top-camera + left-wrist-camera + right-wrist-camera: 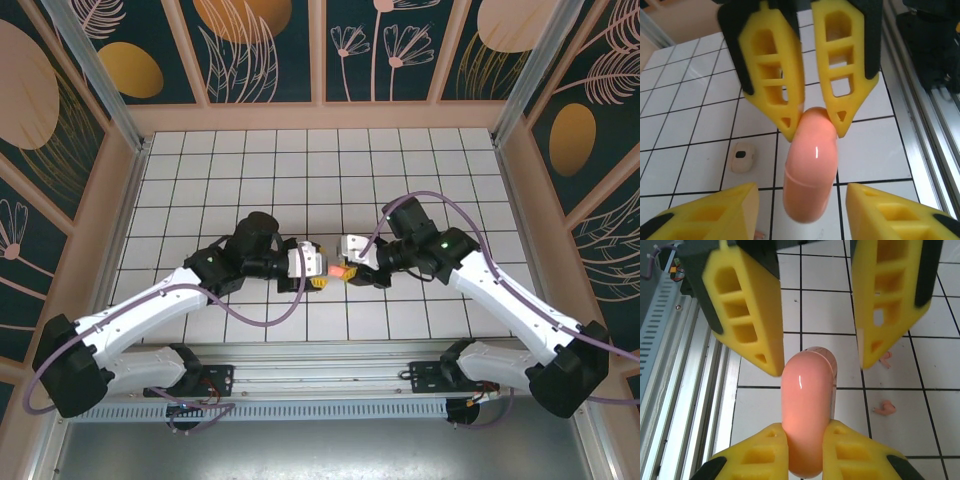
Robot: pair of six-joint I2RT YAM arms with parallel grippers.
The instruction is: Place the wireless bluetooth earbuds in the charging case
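Meeting place: left gripper and right gripper face each other tip to tip over the near middle of the table.
Between them: the charging case, one end in each gripper.
Right gripper: a finger on each side of the case, both touching it.
Left gripper: a finger on each side of the other end, both apart from it.
On the table, right wrist view: nearer earbud right of the case, farther earbud behind it.
On the table, left wrist view: small rounded piece left of the case.

Middle's jammed, left gripper and right gripper nose-to-nose on the pink case, but loads of room over the far tiles.
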